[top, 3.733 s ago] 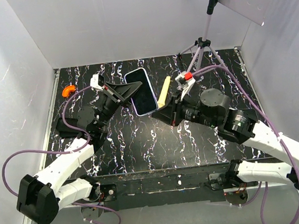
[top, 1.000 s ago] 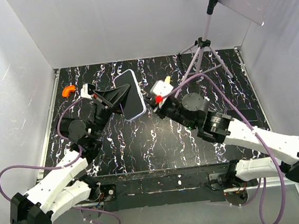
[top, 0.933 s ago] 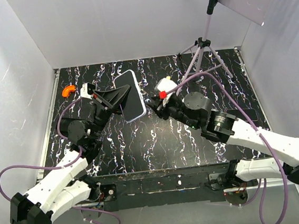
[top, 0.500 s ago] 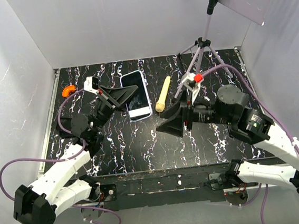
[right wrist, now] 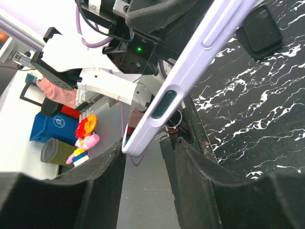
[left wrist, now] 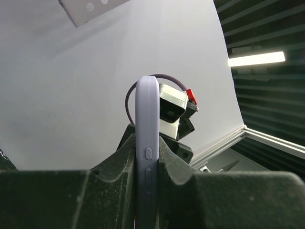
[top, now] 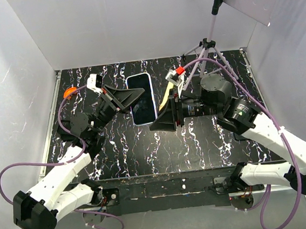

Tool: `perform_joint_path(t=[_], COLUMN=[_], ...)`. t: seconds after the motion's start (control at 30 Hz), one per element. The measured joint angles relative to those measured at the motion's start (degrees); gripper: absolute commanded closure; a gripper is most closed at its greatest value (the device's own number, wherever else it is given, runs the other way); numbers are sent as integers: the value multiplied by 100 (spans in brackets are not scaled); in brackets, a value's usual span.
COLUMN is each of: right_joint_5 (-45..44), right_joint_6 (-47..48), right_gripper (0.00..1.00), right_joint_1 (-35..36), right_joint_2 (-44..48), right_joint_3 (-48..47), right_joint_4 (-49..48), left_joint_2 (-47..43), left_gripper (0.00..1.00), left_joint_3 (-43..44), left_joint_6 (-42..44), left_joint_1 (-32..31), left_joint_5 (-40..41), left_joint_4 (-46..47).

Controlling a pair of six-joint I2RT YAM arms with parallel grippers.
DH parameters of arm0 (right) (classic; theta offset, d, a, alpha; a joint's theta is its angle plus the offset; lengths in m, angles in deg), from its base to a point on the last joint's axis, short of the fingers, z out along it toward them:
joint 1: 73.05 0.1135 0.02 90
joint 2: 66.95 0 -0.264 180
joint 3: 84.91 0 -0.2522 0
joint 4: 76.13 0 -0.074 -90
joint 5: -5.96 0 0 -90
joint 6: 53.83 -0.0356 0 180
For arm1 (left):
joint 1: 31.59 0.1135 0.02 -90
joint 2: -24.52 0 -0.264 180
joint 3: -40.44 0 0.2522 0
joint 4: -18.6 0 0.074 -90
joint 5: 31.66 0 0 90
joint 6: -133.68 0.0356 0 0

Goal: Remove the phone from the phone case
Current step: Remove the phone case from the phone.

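Observation:
The phone (top: 142,98), with a glossy black screen and a lavender rim, is held off the table, screen up. My left gripper (top: 131,97) is shut on its left long edge. In the left wrist view the phone's rim (left wrist: 147,143) stands edge-on, pinched between both fingers. My right gripper (top: 155,126) is open at the phone's near end. In the right wrist view (right wrist: 145,152) the phone's lavender corner (right wrist: 164,105) sits between the spread fingers, close to the left one. A matte black rounded shell, seemingly the phone case (right wrist: 259,31), lies flat on the table.
A cream-yellow stick (top: 166,96) lies beside the phone, partly behind my right arm. A grey tripod (top: 206,47) stands at the back right. An orange piece (top: 69,92) lies at the far left. White walls enclose the black marbled table (top: 145,142).
My right gripper pulled back from the phone's right edge, opened, and has now moved up to the phone's near end. My left gripper still holds the phone and has turned it slightly.

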Motion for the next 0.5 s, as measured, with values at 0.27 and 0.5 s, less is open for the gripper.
perform_joint_path(t=[0.27,0.5], right_joint_5=[212,356], right_joint_6=[-114,-90], right_gripper=[52,85], right_joint_1=[2,2], right_joint_2=[-146,-254], right_joint_3=[0,0], right_joint_4=[-330,-505], left_joint_2=[0,7], left_gripper=[100,100], left_joint_3=[57,184], left_joint_6=[59,203], left_joint_1=[4,13], left_joint_5=[-96,-190], left_joint_4=[-70,-304])
